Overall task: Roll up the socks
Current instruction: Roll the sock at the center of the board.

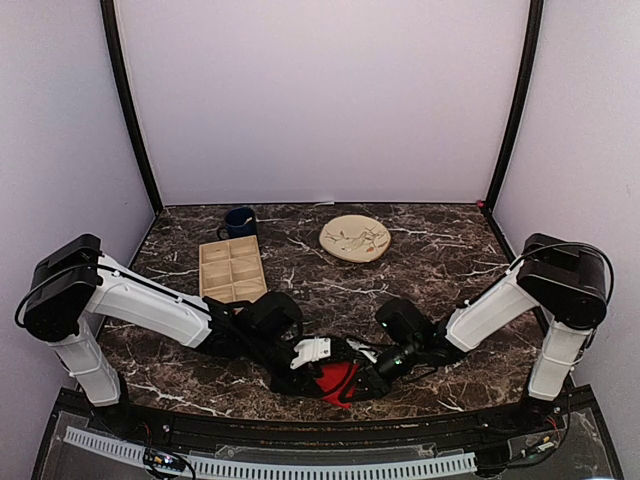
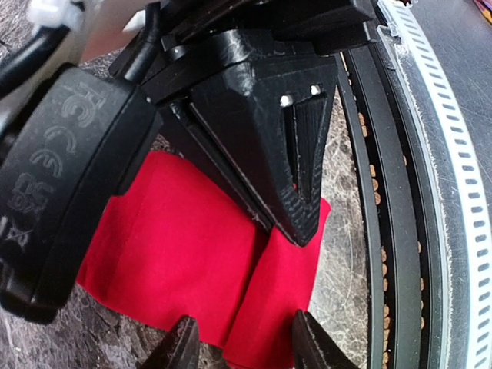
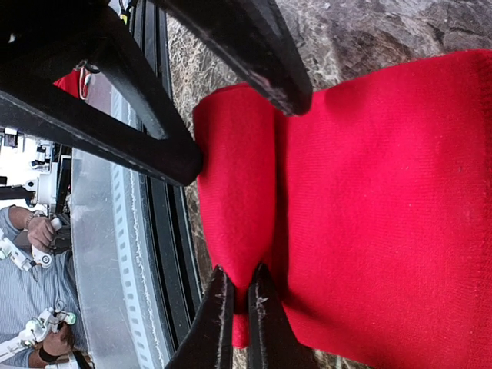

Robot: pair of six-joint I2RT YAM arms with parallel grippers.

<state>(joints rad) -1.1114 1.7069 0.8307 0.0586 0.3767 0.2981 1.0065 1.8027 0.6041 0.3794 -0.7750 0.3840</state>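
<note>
The red socks [image 1: 338, 381] lie flat on the marble table close to its front edge, with one edge folded over into a narrow roll [image 2: 277, 284]. My left gripper [image 2: 250, 347] is open, one fingertip on each side of that roll at its end. My right gripper [image 3: 240, 304] is shut on the fold of the socks [image 3: 234, 192] from the opposite end. In the top view both grippers, left [image 1: 312, 372] and right [image 1: 368, 368], meet over the socks and hide most of them. No white markings show.
A beige plate [image 1: 355, 238], a beige divided tray [image 1: 232, 268] and a dark blue mug [image 1: 239, 221] stand at the back of the table. A black rail and a white perforated strip [image 2: 453, 154] run along the front edge right beside the socks.
</note>
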